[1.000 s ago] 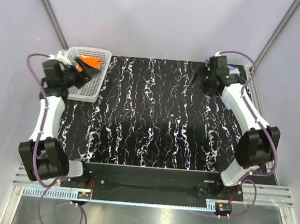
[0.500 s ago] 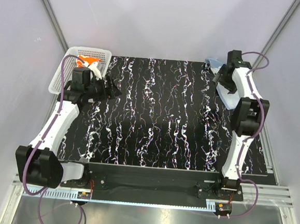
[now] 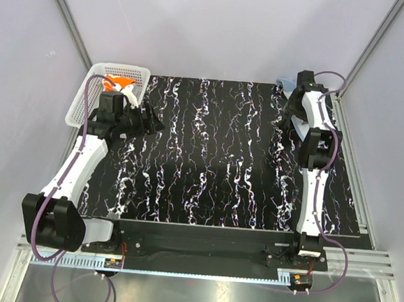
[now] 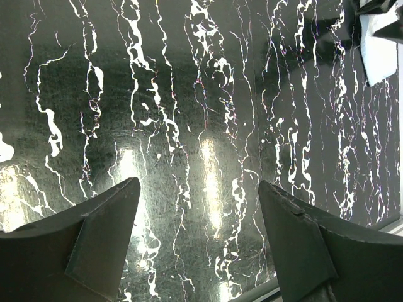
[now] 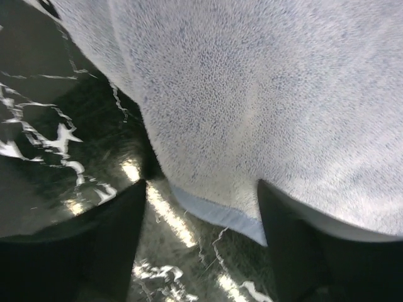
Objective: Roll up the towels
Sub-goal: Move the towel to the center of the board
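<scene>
Towel (image 5: 264,94), light blue, right fingers (image 5: 104,251) parted

orange towel (image 3: 118,83) bunched in basket (image 3: 79,110); light blue towel (image 3: 285,82) far right

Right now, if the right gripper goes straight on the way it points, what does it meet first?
The blue towel: its edge lies just ahead of the open right gripper, though depth is hard to judge.

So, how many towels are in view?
2. The orange towel lies in the white basket at the far left; the light blue towel lies at the far right corner. Others may be hidden.
</scene>
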Motion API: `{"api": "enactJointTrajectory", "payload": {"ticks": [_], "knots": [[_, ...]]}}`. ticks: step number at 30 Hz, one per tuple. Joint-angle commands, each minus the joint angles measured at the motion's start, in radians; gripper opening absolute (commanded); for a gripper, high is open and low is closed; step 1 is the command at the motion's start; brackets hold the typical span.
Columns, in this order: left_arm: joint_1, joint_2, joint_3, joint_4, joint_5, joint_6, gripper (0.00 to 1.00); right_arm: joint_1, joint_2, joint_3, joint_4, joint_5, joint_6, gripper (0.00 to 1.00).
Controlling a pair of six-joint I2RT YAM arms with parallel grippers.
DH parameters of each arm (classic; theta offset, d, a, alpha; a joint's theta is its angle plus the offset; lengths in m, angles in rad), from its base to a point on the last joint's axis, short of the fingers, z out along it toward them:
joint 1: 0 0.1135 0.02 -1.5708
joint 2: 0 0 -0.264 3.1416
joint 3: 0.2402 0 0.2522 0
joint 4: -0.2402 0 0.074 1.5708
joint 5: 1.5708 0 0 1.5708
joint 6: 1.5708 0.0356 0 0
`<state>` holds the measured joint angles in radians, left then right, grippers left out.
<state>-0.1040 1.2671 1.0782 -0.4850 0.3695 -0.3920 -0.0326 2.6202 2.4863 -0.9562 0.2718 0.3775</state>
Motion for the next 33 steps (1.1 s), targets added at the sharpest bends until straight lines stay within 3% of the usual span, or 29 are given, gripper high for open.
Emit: {"api": "enactJointTrajectory", "payload": {"ticks": [1, 3, 4, 8, 13, 18, 23, 24, 25, 27, 28, 33], "knots": [[-0.005, 0.009, 0.029, 0.008, 0.005, 0.007, 0.81, -0.001, 0.023, 0.030, 0.005, 0.020, -0.020, 0.68], [-0.003, 0.012, 0.031, 0.008, 0.005, 0.005, 0.81, -0.001, 0.020, 0.008, 0.008, 0.014, -0.017, 0.52], [-0.003, 0.012, 0.032, 0.009, 0.006, 0.005, 0.81, -0.001, 0.003, -0.028, 0.016, 0.007, -0.014, 0.32], [-0.003, 0.015, 0.032, 0.008, 0.003, 0.004, 0.81, 0.019, -0.107, -0.211, 0.098, 0.001, -0.011, 0.02], [-0.003, 0.011, 0.031, 0.010, -0.001, 0.002, 0.81, 0.126, -0.279, -0.438, 0.135, -0.011, -0.020, 0.00], [-0.002, -0.005, 0.025, 0.006, -0.032, 0.004, 0.81, 0.389, -0.497, -0.703, 0.161, -0.008, -0.005, 0.00], [-0.002, -0.015, 0.019, -0.004, -0.070, 0.005, 0.81, 0.673, -0.811, -1.154, 0.215, -0.130, 0.108, 0.00], [-0.002, -0.015, 0.019, -0.004, -0.072, 0.004, 0.81, 0.674, -0.853, -1.155, 0.218, -0.163, 0.129, 0.07], [-0.002, -0.015, 0.017, -0.003, -0.067, 0.004, 0.81, 0.724, -0.927, -1.243, 0.221, -0.193, 0.145, 0.53], [-0.002, -0.012, 0.017, -0.007, -0.070, 0.001, 0.81, 0.764, -1.000, -1.311, 0.211, -0.215, 0.222, 0.88], [-0.002, -0.012, 0.019, -0.010, -0.073, 0.001, 0.81, 0.776, -1.070, -1.355, 0.203, -0.218, 0.242, 0.96], [-0.017, 0.005, 0.019, -0.029, -0.095, 0.001, 0.79, 0.775, -1.249, -1.364, 0.169, -0.084, 0.302, 1.00]]}}
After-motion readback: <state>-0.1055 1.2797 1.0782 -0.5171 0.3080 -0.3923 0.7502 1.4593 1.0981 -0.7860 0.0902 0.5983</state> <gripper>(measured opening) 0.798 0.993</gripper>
